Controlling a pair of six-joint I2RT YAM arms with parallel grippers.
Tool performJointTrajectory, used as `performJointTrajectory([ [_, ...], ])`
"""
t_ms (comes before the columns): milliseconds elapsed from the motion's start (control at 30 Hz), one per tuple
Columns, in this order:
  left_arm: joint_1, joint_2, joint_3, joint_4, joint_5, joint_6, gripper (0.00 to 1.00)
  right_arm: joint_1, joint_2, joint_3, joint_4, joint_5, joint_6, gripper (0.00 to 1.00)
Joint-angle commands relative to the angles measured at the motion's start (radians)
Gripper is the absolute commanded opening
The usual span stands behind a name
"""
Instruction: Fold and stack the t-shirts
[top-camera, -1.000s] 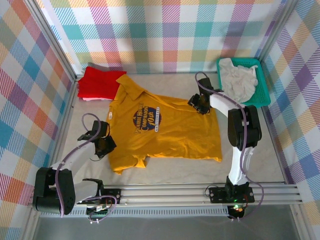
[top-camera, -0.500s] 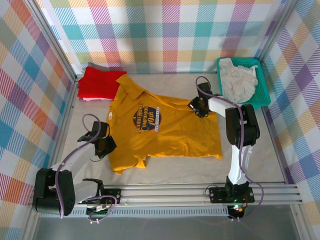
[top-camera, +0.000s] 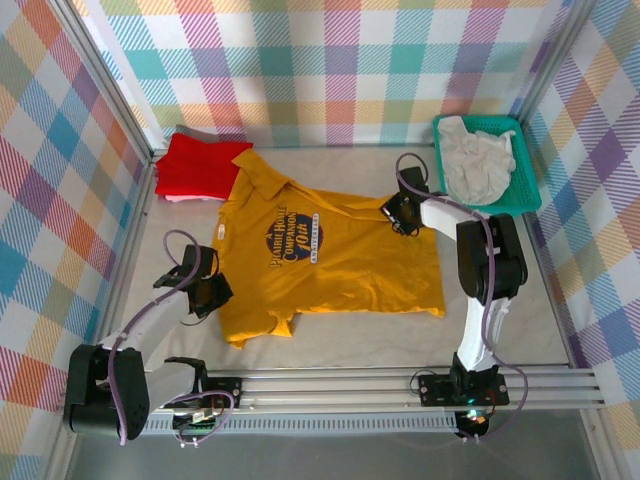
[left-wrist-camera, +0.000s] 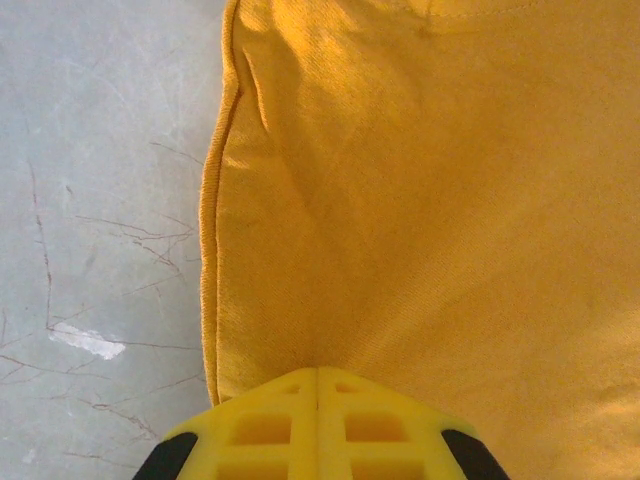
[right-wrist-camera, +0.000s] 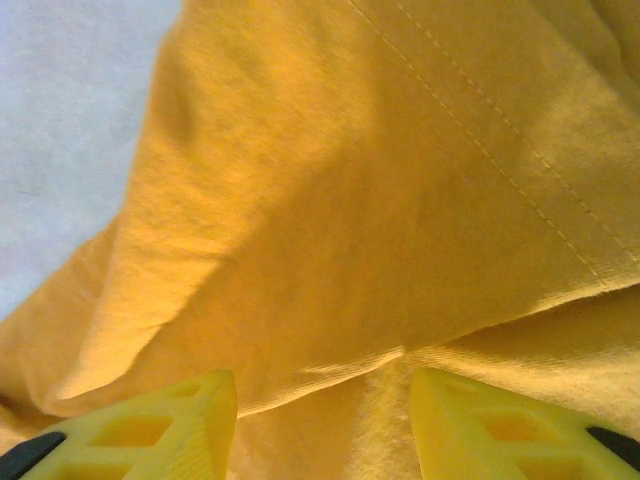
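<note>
One grey table (top-camera: 330, 345) is seen, closed in on three sides by checked walls (top-camera: 330, 70), with a metal rail (top-camera: 400, 385) along its near edge. Three t-shirts are counted on it.

The largest, a mustard-yellow t-shirt (top-camera: 340, 265) with a dark oval logo, is spread flat across the middle of the table, its collar turned toward the left side. Two arms are mounted at the near edge, one on each side.

One red t-shirt (top-camera: 200, 165) is laid folded in the far-left corner, its right edge touched or overlapped by a sleeve of the yellow one. One teal basket (top-camera: 527, 190) is set in the far-right corner, and one off-white t-shirt (top-camera: 478, 160) is heaped crumpled inside it.

The right gripper (top-camera: 400, 212) is placed over the far-right part of the yellow t-shirt, near the basket. From the right wrist its fingers (right-wrist-camera: 150, 430) are seen spread apart, with a raised fold of yellow cloth lying between them.

The left gripper (top-camera: 207, 290) is lowered at the left edge of the yellow t-shirt, toward the near-left part of the table. From the left wrist its fingers (left-wrist-camera: 270, 425) are seen pressed together right at the hem; whether any cloth is caught between them cannot be told.
</note>
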Motion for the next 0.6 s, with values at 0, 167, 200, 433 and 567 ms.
performJointTrajectory([
  [0, 0.01, -0.003, -0.014, 0.003, 0.007, 0.016, 0.0, -0.002, -0.027, 0.008, -0.012, 0.015, -0.009, 0.49],
  [167, 0.01, -0.015, -0.017, -0.001, 0.004, 0.015, 0.0, -0.006, 0.0, 0.013, -0.006, -0.003, 0.0, 0.48],
  [200, 0.009, -0.018, -0.017, -0.003, 0.004, 0.015, 0.0, -0.008, 0.014, 0.027, -0.012, -0.006, 0.0, 0.48],
  [433, 0.01, -0.066, -0.029, -0.015, -0.012, 0.008, 0.0, -0.023, 0.092, 0.088, -0.02, -0.004, -0.006, 0.47],
  [567, 0.009, -0.064, -0.03, -0.01, -0.013, 0.006, 0.0, -0.026, 0.13, 0.088, -0.001, -0.025, 0.008, 0.43],
])
